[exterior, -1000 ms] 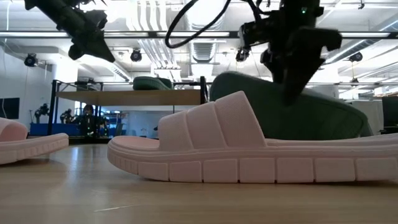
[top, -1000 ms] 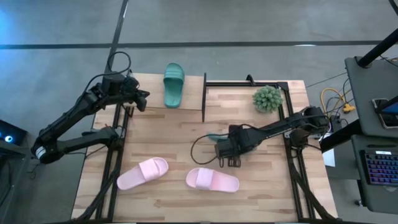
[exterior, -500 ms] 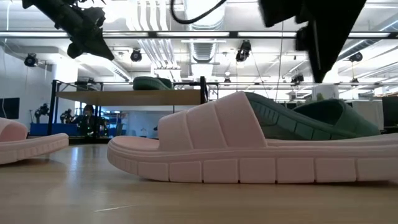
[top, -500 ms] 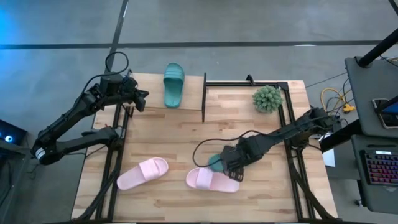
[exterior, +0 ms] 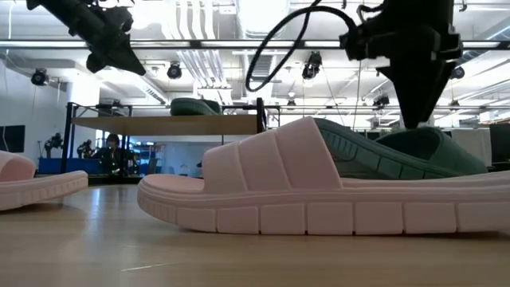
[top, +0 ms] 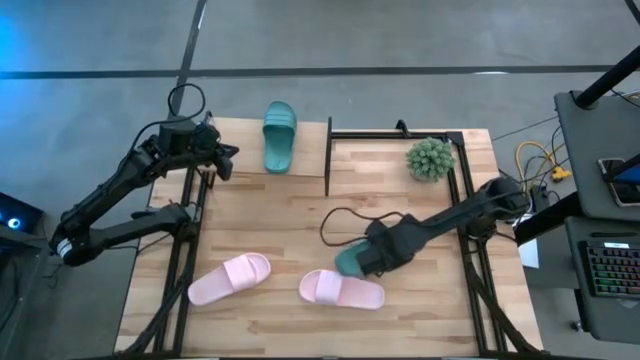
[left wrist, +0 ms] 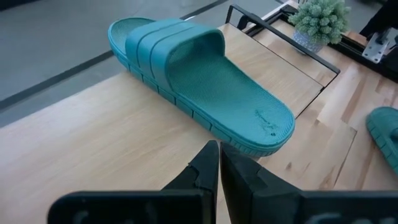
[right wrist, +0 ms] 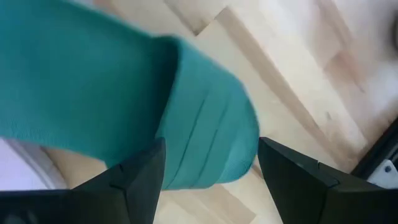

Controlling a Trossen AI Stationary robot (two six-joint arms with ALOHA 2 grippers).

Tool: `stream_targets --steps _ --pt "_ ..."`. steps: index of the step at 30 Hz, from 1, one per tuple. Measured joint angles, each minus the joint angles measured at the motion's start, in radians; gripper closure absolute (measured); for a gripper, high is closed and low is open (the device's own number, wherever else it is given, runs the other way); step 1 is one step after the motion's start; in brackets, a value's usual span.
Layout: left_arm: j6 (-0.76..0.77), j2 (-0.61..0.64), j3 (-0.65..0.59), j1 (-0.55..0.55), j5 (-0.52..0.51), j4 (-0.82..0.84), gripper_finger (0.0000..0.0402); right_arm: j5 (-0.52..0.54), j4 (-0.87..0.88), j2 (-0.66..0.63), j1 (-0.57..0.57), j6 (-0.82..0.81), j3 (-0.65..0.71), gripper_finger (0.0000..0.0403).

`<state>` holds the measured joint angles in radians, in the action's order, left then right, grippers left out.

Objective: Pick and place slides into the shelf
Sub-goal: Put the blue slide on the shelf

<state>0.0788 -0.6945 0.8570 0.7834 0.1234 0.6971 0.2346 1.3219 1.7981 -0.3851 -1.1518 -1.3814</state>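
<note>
teal slide (top: 350, 261) lies on the table beside a pink slide (top: 342, 290), directly under the right gripper (top: 378, 255). low view: gripper above its strap. right wrist: jaws wide apart, empty, straddling the strap. left gripper (left wrist: 214, 163) shut, near the shelf (top: 300, 160).

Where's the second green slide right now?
In the high view the green slide lies on the table's right half, just behind the nearer pink slide, under the open right gripper.

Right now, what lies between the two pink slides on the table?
Only bare tabletop, seen in the high view, separates the left pink slide from the right pink slide.
</note>
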Motion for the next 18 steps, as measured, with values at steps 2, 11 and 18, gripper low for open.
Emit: stream_targets --steps 2,11,18 --pt "-0.01 0.0 0.0 0.0 0.0 0.001 0.04 -0.012 -0.004 0.026 0.0 0.005 -0.007 0.0156" --pt "-0.017 0.002 0.0 0.0 0.001 0.001 0.04 -0.032 -0.018 0.094 0.001 -0.081 -0.011 0.0167" --pt "-0.037 0.003 0.0 0.0 0.003 0.001 0.04 -0.032 -0.005 0.095 0.001 -0.105 -0.102 0.018"
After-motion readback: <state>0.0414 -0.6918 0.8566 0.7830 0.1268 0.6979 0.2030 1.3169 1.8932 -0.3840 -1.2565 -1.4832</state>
